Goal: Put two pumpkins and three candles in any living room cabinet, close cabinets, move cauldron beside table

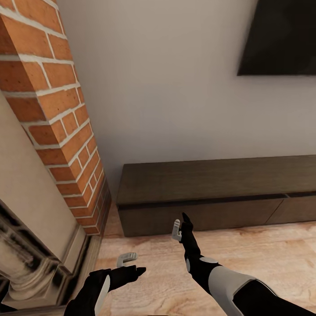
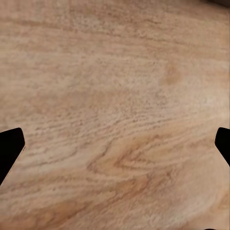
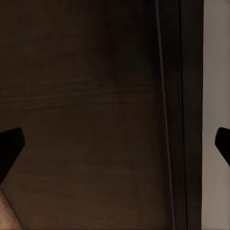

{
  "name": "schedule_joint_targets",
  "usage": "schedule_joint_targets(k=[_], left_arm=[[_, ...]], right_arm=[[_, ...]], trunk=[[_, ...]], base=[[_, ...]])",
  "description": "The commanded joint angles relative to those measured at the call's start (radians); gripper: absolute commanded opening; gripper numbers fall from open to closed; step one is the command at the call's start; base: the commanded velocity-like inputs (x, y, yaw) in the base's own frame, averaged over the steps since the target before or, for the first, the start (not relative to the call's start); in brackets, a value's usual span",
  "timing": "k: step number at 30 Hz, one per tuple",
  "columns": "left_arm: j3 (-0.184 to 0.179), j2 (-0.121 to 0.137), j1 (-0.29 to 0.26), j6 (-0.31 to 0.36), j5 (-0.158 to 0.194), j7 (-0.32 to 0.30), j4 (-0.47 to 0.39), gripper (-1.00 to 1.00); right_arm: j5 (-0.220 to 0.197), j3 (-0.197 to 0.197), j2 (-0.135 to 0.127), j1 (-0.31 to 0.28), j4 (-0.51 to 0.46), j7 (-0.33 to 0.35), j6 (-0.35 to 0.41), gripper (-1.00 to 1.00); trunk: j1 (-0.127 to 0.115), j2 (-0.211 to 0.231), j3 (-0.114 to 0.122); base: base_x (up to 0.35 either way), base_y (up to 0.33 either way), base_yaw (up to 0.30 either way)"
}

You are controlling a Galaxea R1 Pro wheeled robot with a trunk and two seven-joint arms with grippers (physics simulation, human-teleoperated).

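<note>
Dark-brown wood makes up the cabinet (image 1: 210,193), a long low unit against the pale wall (image 1: 175,87), running from the head view's middle out toward three o'clock, its flat drawer fronts all flush and shut. Above it at one o'clock hangs the corner of a black screen (image 1: 281,35). At nine to eleven o'clock rises the red-brick fireplace (image 1: 57,114), with its ornate grey surround (image 1: 30,259) down at eight o'clock. Light wood-plank floor (image 1: 263,250) spreads before the cabinet. The right gripper (image 1: 181,227) points at the cabinet's front at six o'clock, close to it but apart; its fingers stand spread with nothing between them, and in the right wrist view the dark drawer front (image 3: 86,115) and the seam under the top board lie ahead of the two black fingertips (image 3: 9,148). The left gripper (image 1: 131,262) hangs low at seven o'clock over the floor, fingers likewise parted and empty; the left wrist view shows pale grained planks (image 2: 115,115) between its fingertips (image 2: 9,148).
</note>
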Motion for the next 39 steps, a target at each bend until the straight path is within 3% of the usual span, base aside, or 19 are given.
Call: schedule_joint_targets(k=[1, 31, 39], left_arm=[[0.006, -0.002, 0.0, 0.005, -0.008, -0.009, -0.001, 1.0], [0.007, -0.002, -0.001, 0.006, -0.007, -0.027, -0.001, 1.0], [0.008, -0.002, -0.001, 0.007, -0.007, -0.041, -0.001, 1.0]], right_arm=[[0.004, -0.001, 0.0, -0.001, 0.002, -0.004, 0.001, 1.0], [0.003, -0.002, 0.0, 0.0, 0.015, -0.001, -0.002, 1.0], [0.002, -0.002, 0.0, 0.001, 0.016, 0.071, -0.001, 1.0]], trunk=[[0.0, 0.0, -0.001], [0.0, 0.0, -0.001], [0.0, 0.0, -0.001]], base=[[0.111, 0.031, 0.0], [0.088, 0.003, 0.0], [0.001, 0.0, 0.0]])
